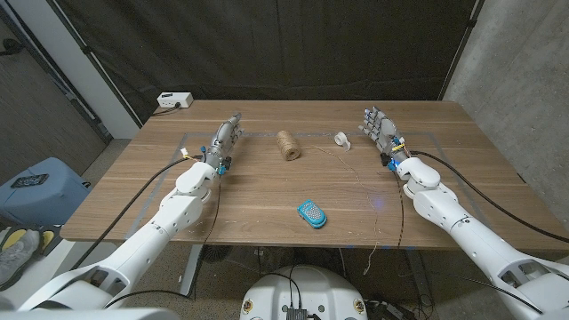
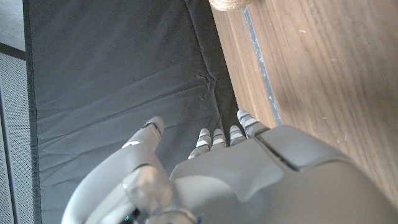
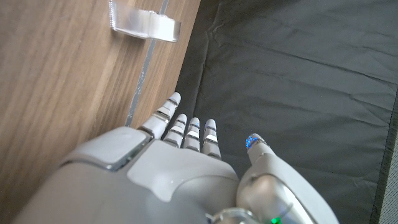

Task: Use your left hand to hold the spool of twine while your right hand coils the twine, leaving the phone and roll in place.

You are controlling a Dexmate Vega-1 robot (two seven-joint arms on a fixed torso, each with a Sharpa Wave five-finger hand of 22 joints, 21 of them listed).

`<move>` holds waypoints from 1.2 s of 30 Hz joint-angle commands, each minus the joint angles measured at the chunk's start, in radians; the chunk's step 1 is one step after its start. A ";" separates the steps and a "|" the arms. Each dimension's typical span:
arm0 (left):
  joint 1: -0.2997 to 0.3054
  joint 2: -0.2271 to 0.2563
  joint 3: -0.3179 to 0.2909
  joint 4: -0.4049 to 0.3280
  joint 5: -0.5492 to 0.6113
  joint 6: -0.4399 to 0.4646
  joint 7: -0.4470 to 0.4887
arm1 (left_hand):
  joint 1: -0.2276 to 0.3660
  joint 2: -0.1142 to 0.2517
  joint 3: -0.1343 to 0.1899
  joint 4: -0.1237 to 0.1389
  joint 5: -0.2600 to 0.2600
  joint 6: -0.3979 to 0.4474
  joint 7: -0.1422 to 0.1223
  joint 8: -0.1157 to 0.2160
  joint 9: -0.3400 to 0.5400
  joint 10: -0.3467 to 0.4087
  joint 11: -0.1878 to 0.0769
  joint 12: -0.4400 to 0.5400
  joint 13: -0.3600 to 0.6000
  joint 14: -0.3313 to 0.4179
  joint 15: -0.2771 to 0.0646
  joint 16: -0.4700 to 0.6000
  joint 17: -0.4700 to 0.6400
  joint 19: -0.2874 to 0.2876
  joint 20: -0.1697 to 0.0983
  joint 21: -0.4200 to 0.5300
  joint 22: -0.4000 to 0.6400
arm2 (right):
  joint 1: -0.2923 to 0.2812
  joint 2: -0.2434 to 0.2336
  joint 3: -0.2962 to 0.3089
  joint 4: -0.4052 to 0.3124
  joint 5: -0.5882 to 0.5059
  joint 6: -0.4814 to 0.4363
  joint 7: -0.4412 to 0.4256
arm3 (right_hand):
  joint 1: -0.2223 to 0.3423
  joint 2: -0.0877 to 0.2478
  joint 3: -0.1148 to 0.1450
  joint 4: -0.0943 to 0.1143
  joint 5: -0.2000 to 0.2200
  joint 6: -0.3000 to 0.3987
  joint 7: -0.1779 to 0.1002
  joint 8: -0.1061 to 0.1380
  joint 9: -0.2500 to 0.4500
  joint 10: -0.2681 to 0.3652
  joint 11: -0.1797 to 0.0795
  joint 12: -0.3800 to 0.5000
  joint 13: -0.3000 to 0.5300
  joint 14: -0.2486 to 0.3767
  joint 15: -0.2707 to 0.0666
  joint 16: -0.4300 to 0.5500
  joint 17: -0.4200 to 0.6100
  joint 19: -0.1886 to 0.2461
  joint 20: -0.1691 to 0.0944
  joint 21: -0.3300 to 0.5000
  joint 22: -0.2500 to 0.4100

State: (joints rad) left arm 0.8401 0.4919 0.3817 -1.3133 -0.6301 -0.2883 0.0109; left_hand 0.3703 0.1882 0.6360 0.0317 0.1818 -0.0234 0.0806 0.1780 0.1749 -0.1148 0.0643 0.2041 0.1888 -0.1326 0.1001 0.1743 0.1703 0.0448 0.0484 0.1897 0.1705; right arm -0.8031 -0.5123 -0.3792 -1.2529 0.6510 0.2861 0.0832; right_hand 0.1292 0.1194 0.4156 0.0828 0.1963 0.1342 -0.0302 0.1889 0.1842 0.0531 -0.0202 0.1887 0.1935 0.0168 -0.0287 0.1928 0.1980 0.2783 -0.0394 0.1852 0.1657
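Nothing is started: my left hand point(image 1: 225, 142) and right hand point(image 1: 381, 130) are waiting empty, fingers extended, either side of the spool point(image 1: 287, 145), twine point(image 1: 356, 173) trailing loose.

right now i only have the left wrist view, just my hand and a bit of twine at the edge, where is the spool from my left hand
Observer: In the head view the spool of twine stands apart from your left hand, toward the table's middle.
Operator: is the right hand on the twine yet
Observer: No, the right hand is open and holds nothing; the roll lies between it and the spool.
Operator: and the phone
Observer: The phone lies nearer the robot's edge, clear of both hands.
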 commanded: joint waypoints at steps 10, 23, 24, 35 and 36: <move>-0.040 -0.028 0.025 0.020 0.032 0.013 0.023 | 0.012 0.000 0.007 -0.004 0.006 0.001 0.010 0.007 0.004 -0.007 -0.002 0.005 0.005 -0.004 -0.001 0.008 0.002 0.004 0.004 0.006 0.004 | 0.018 -0.019 0.007 0.029 0.009 -0.004 0.034 | 0.011 -0.001 0.007 -0.002 0.003 0.006 0.000 0.006 0.004 0.009 0.001 0.007 0.001 0.003 -0.028 0.007 0.005 0.005 -0.041 0.006 0.004; -0.038 -0.017 0.033 0.003 0.047 0.012 0.015 | 0.040 -0.002 0.025 -0.036 0.022 0.005 -0.003 0.008 0.004 0.000 -0.018 0.006 0.003 -0.003 -0.013 0.005 -0.001 0.005 -0.007 0.005 0.002 | 0.019 -0.025 0.010 0.036 0.008 0.011 0.048 | 0.011 -0.001 0.008 -0.004 0.003 0.007 -0.001 0.006 0.004 0.008 0.000 0.007 0.001 0.003 -0.028 0.007 0.004 0.005 -0.041 0.006 0.004; -0.037 -0.015 0.033 0.001 0.048 0.012 0.013 | 0.042 -0.003 0.026 -0.038 0.024 0.005 -0.004 0.008 0.004 0.000 -0.019 0.006 0.003 -0.003 -0.014 0.005 -0.001 0.005 -0.008 0.005 0.002 | 0.018 -0.025 0.011 0.034 0.010 0.009 0.047 | 0.011 -0.001 0.008 -0.004 0.003 0.007 -0.001 0.006 0.004 0.008 0.000 0.007 0.001 0.003 -0.029 0.007 0.004 0.005 -0.041 0.006 0.004; -0.038 0.018 0.036 -0.018 0.071 0.020 0.004 | 0.089 -0.006 0.056 -0.093 0.062 0.010 -0.016 0.010 0.003 0.004 -0.029 0.006 0.003 -0.008 -0.025 0.002 -0.002 0.002 -0.018 0.002 0.000 | 0.013 -0.022 0.012 0.025 0.009 0.011 0.038 | 0.011 -0.001 0.008 -0.005 0.003 0.006 -0.001 0.005 0.004 0.008 0.000 0.007 0.001 0.003 -0.030 0.007 0.004 0.004 -0.040 0.006 0.004; -0.038 0.020 0.036 -0.019 0.071 0.021 0.003 | 0.094 -0.006 0.059 -0.099 0.066 0.010 -0.017 0.010 0.003 0.005 -0.031 0.006 0.003 -0.008 -0.027 0.002 -0.002 0.000 -0.018 0.001 0.000 | 0.014 -0.023 0.010 0.027 0.006 0.013 0.040 | 0.011 -0.001 0.008 -0.005 0.003 0.006 -0.001 0.005 0.004 0.008 0.000 0.007 0.001 0.003 -0.029 0.007 0.004 0.004 -0.040 0.006 0.004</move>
State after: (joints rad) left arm 0.8032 0.4888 0.4150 -1.3174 -0.5755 -0.2740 0.0229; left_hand 0.4465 0.1806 0.6899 -0.0530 0.2370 -0.0146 0.0710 0.1780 0.1746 -0.1108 0.0425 0.2041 0.1885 -0.1407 0.0832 0.1743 0.1675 0.0463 0.0390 0.1897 0.1681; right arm -0.7854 -0.5349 -0.3687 -1.2207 0.6601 0.2946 0.1266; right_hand 0.1304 0.1206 0.4196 0.0786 0.1963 0.1340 -0.0303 0.1888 0.1839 0.0529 -0.0201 0.1887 0.1935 0.0166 -0.0285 0.1928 0.1977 0.2780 -0.0394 0.1852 0.1654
